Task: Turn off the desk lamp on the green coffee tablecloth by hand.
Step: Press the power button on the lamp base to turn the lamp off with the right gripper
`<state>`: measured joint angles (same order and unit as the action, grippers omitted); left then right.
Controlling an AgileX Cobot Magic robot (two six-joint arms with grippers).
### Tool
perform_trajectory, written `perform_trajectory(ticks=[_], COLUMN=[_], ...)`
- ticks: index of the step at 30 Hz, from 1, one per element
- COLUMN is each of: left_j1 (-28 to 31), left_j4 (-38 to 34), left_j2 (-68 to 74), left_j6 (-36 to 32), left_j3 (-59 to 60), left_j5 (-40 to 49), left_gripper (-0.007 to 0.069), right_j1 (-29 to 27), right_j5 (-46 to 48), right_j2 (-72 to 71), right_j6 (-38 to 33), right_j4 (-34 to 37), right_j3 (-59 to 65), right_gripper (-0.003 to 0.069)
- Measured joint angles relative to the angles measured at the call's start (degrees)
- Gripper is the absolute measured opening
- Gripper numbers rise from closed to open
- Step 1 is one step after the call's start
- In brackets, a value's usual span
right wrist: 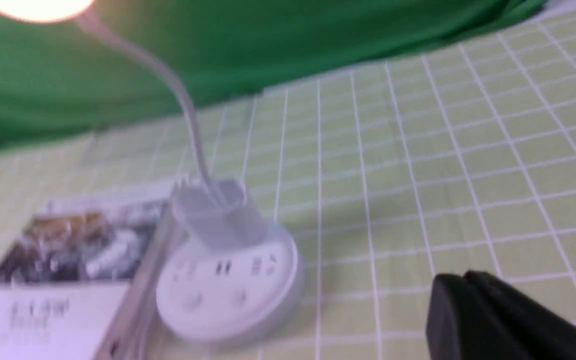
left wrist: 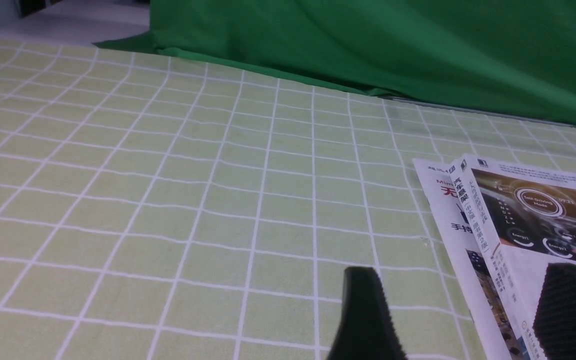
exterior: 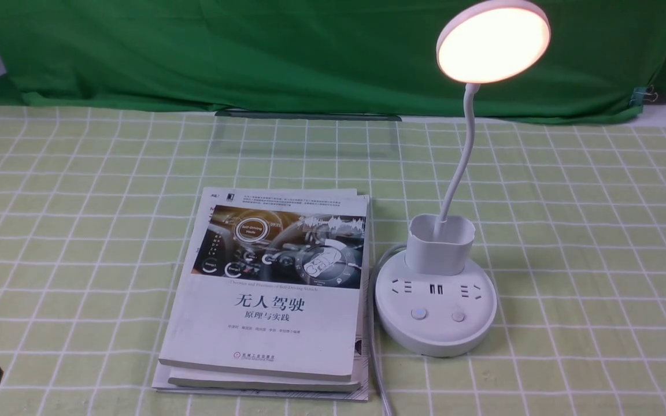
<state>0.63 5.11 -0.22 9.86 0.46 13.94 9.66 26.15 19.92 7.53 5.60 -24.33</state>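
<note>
A dark green backdrop point(exterior: 310, 52) hangs behind the table, and the green coffee tablecloth point(exterior: 570, 231) with its white grid covers everything in front of me. A stack of books point(exterior: 275, 289) lies in the middle. Just beside it, on my right side, the desk lamp point(exterior: 437, 289) stands on the cloth. Its disc head point(exterior: 492, 43) glows warm, so the switching-off is not yet done. I judge this to be the approach step.

My right gripper point(right wrist: 460, 280) hovers well above the cloth, near the lamp's round base point(right wrist: 228, 290) but apart from it. The jaws are pressed together with nothing between them, which makes a single blunt tip for poking. My left gripper point(left wrist: 463, 280) rests wide apart near the corner of the books, holding nothing, and has no part in this.

The two buttons point(exterior: 418, 314) sit on the front of the base, below the sockets. I cannot tell which one governs the light. The wrist view is blurred, so the front view must guide my aim.

Next I need to bring the closed tip over a button and press straight down. A gentle push matters, since the base may slide on the cloth or the cord point(exterior: 374, 346) may tug it.
</note>
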Motion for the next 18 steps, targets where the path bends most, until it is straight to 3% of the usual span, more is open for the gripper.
perform_trajectory(ticks=[3,6,13,18], left_j1=[0.0,0.0,0.0,0.0], left_j4=[0.0,0.0,0.0,0.0], left_j2=[0.0,0.0,0.0,0.0], left_j6=[0.0,0.0,0.0,0.0], left_j3=[0.0,0.0,0.0,0.0], left_j5=[0.0,0.0,0.0,0.0], left_gripper=[0.041,0.041,0.041,0.041], right_j1=[1.84,2.3,3.9,11.72], right_j5=[12.64,19.31,21.5,21.58], right_j2=[11.21,21.12,38.03,50.25], right_j6=[-5.42,-7.53,-8.46,-9.05], right_j4=[0.0,0.0,0.16,0.23], right_j3=[-10.29,-15.84,-22.53,-27.03], right_gripper=[0.0045,0.0045,0.0045,0.0045])
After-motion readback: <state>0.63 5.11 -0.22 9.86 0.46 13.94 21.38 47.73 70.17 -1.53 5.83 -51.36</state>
